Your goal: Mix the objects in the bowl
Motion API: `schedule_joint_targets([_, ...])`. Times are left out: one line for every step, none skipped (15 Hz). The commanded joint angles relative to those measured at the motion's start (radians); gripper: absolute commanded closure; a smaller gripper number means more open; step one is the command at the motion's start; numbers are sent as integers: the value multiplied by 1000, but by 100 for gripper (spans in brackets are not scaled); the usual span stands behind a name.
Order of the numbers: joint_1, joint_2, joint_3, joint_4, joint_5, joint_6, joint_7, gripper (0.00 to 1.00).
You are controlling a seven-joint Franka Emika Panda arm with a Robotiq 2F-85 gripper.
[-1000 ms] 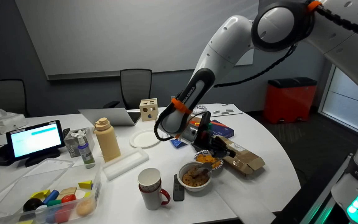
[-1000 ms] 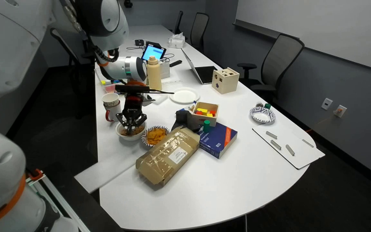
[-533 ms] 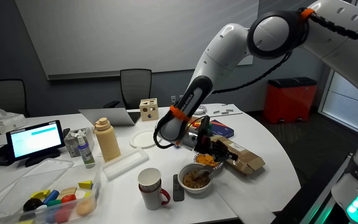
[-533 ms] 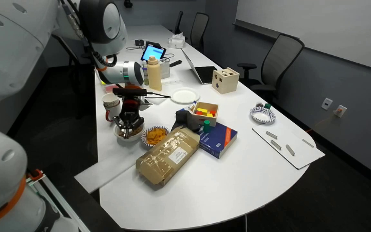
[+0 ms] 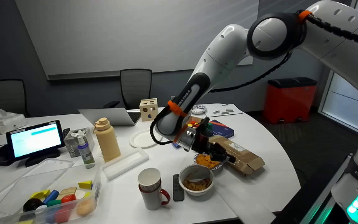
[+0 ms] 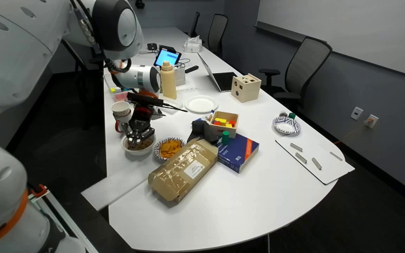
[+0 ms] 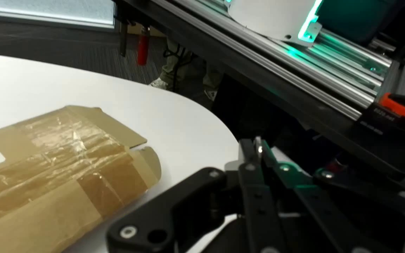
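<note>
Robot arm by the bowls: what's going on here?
A robot arm has its hand close by a white bowl of brownish bits, which it is meant to mix. Its fingers sit close together, but whether they grip anything is unclear. A pale shape in the bowl may be a utensil. A patterned bowl of orange pieces stands alongside. How well the bits are mixed can't be told.

The table [image 6: 251, 207] carries bowl [image 5: 200, 171], mug [image 5: 151, 199] — and bottle [image 5: 107, 143].
</note>
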State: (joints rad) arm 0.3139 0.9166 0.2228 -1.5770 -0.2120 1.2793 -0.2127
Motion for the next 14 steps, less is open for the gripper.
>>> schedule_joint_targets([-5,-10,3,-16,8,149,49,99])
schedule_joint_targets([8,-13,-8,-23,-10,189,75,99])
schedule_joint_targets([20,-15,-19,-34,-31,234,104,99])
schedule_joint_targets([33,-16,-30,-41,-51,270,132,99])
schedule_joint_targets([42,-15,-38,-50,-68,302,154,99])
schedule_joint_targets([54,-18,-46,-62,-90,328,178,99])
schedule_joint_targets([66,-20,-54,-71,-109,346,200,99])
schedule_joint_targets([78,-19,-59,-74,-125,335,216,99])
schedule_joint_targets([86,-5,-61,-62,-130,308,220,99])
schedule_joint_targets([90,5,-61,-55,-129,279,217,99])
schedule_joint_targets([94,9,-58,-47,-119,228,209,99])
schedule_joint_targets([95,16,-55,-41,-113,190,199,99])
schedule_joint_targets([94,27,-51,-28,-105,137,183,99])
schedule_joint_targets([93,32,-46,-21,-99,84,172,99])
